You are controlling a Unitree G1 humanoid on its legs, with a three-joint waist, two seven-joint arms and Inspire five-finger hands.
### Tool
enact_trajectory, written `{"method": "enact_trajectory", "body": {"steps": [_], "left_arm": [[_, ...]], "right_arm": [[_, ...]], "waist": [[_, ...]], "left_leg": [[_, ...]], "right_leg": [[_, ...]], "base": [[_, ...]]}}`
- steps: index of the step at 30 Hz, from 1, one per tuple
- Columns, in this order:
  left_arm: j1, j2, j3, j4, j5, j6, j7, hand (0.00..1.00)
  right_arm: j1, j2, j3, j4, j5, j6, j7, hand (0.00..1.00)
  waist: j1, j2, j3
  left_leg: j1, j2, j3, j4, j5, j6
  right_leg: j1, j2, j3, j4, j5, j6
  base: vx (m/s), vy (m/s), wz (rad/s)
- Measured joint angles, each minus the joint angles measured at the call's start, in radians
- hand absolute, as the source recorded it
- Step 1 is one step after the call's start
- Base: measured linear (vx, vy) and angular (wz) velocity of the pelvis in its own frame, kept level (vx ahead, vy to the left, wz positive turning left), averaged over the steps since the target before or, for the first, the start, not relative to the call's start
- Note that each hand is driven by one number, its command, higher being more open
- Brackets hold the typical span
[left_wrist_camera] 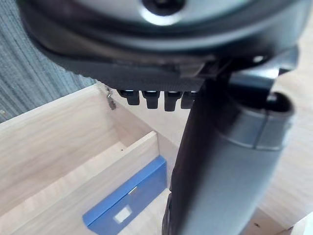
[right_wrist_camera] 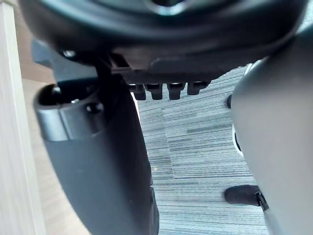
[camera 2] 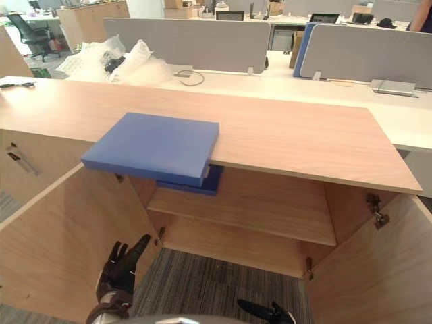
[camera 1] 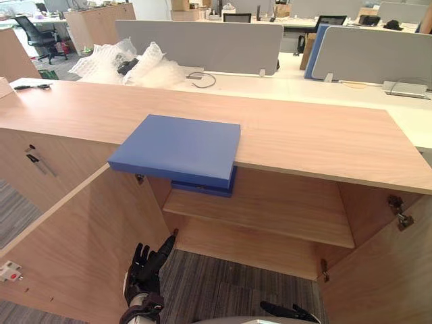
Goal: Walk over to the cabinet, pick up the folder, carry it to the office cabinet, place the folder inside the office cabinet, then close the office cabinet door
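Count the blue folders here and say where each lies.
2. One blue folder lies on the cabinet top, overhanging its front edge; the second folder sits on the shelf inside, partly hidden beneath the first.

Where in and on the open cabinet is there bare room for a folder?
The shelf is bare from the lower folder at its left end to the right wall; the compartment below looks bare. The cabinet top right of the upper folder is free. Crowded at the left, where the upper folder overhangs the lower one.
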Motion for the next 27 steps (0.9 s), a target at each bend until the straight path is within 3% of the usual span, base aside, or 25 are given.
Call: {"method": "enact_trajectory", "body": {"steps": [8,12,16,20,23,27], "left_arm": [[0.018,-0.008,0.030,-0.136,0.101,0.001,0.091,1.00],[0.039,-0.017,0.060,-0.398,0.177,-0.001,0.161,1.00],[0.035,-0.018,0.103,-0.647,0.384,-0.050,0.268,1.00],[-0.013,0.001,0.201,-0.784,0.598,-0.068,0.417,1.00],[-0.031,0.016,0.216,-0.853,0.743,-0.067,0.498,1.00],[-0.033,0.093,0.158,-0.907,0.843,-0.068,0.509,1.00]], "right_arm": [[0.011,0.011,0.004,-0.005,-0.002,0.005,-0.013,1.00],[0.022,0.018,0.035,-0.004,-0.001,0.008,-0.026,1.00],[0.025,0.022,0.052,-0.005,0.000,0.008,-0.032,1.00],[0.028,0.022,0.052,-0.004,-0.002,0.008,-0.045,1.00],[0.026,0.024,0.042,-0.003,-0.009,0.005,-0.055,1.00],[0.003,0.026,-0.004,0.025,-0.038,0.001,-0.059,1.00]], "waist": [[0.023,-0.010,-0.009],[0.040,-0.023,-0.020],[0.047,-0.030,-0.032],[0.051,-0.029,-0.053],[0.056,-0.024,-0.065],[0.058,-0.013,-0.074]], "left_leg": [[-0.033,0.000,-0.036,0.049,-0.016,-0.009],[-0.056,-0.001,-0.063,0.069,-0.025,-0.017],[-0.062,-0.004,-0.068,0.070,-0.026,-0.016],[-0.067,-0.006,-0.080,0.071,-0.025,-0.015],[-0.071,-0.006,-0.086,0.069,-0.025,-0.014],[-0.072,-0.008,-0.089,0.067,-0.024,-0.013]], "right_leg": [[0.017,0.006,-0.046,-0.007,-0.003,-0.003],[0.018,0.009,-0.071,-0.007,-0.004,-0.004],[0.019,0.008,-0.076,-0.009,-0.003,-0.004],[0.021,0.011,-0.083,-0.019,-0.003,-0.003],[0.022,0.015,-0.086,-0.027,-0.002,-0.004],[0.022,0.018,-0.087,-0.033,-0.001,-0.006]], "base": [[0.00,-0.029,0.15],[-0.04,-0.022,0.16],[-0.02,-0.007,0.04],[0.00,-0.016,0.06],[0.00,-0.021,0.05],[0.00,-0.006,0.01]]}}
